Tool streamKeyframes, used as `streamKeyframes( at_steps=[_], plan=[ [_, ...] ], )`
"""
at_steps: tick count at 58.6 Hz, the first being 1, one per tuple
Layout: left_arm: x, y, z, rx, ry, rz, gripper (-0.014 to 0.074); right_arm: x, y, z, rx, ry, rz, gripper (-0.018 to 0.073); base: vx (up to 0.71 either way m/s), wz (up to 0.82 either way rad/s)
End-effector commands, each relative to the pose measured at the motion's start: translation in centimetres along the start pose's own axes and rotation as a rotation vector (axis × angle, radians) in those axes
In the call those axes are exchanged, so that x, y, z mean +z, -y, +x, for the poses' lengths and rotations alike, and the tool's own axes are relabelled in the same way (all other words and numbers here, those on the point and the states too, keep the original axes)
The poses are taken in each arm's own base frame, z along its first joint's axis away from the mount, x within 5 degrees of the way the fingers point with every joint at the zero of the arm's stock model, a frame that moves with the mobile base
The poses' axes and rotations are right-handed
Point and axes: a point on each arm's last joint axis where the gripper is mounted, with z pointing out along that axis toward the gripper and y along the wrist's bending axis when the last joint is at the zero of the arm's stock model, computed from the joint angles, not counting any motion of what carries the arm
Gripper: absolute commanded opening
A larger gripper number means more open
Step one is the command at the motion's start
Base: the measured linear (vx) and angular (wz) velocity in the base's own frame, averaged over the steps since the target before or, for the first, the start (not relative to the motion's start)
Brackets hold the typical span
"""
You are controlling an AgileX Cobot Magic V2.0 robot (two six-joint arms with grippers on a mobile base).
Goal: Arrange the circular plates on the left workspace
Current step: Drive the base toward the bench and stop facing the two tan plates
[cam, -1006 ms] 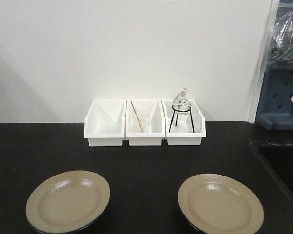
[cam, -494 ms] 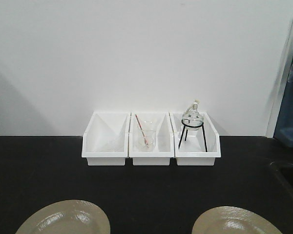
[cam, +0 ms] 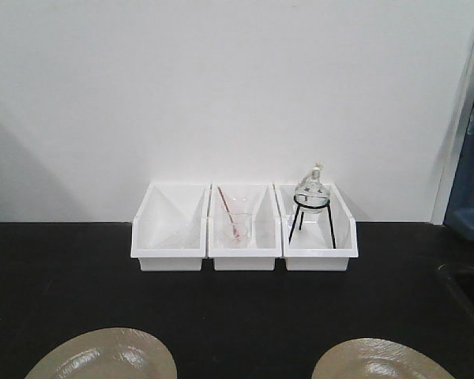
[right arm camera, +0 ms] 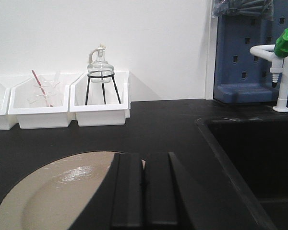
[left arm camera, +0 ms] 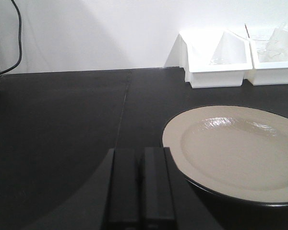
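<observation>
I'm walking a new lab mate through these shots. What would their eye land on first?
The glossy beige left plate and right plate stand out against the black countertop at the near edge of the front view. Behind them, three white bins sit side by side against the wall, and the rightmost holds a glass burner.

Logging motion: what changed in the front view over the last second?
Nothing was gripped or released. The front view closed in: the white bins look larger and lower; the left plate and right plate slid to the bottom edge. Layout on the black countertop is unchanged.
</observation>
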Motion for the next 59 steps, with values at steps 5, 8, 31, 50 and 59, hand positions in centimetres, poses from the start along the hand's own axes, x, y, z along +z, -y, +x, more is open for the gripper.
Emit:
streamKeyframes(
  at_steps=[5, 8, 31, 50, 59],
  plan=[
    [0.0, -0.1, -0.4, -0.006, 0.081, -0.012, 0.0002, -0.1, 0.0, -0.6, -0.009, 0.092, -0.002, 0.0, 0.0, 0.0],
    [0.0, -0.1, -0.4, -0.007, 0.081, -0.012, 0.0002, -0.1, 0.0, -0.6, -0.009, 0.092, -0.002, 0.0, 0.0, 0.0],
    [-1.7, -1.0, -5.0, -0.098, 0.592, -0.09, 0.0002, -1.2, -0.1, -4.5, 0.129, 0.454, -0.035, 0.0, 0.0, 0.0],
    [-3.5, -1.4, -13.2, -0.449, 0.634, 0.026, 0.0002, -1.4, -0.1, -14.9, 0.538, 0.487, -0.105, 0.0, 0.0, 0.0],
    [0.0, -1.1, -18.0, -0.457, 0.347, 0.047, 0.0002, 2.8, -1.1, -18.9, 0.582, 0.194, -0.12, 0.0, 0.0, 0.0]
  ],
)
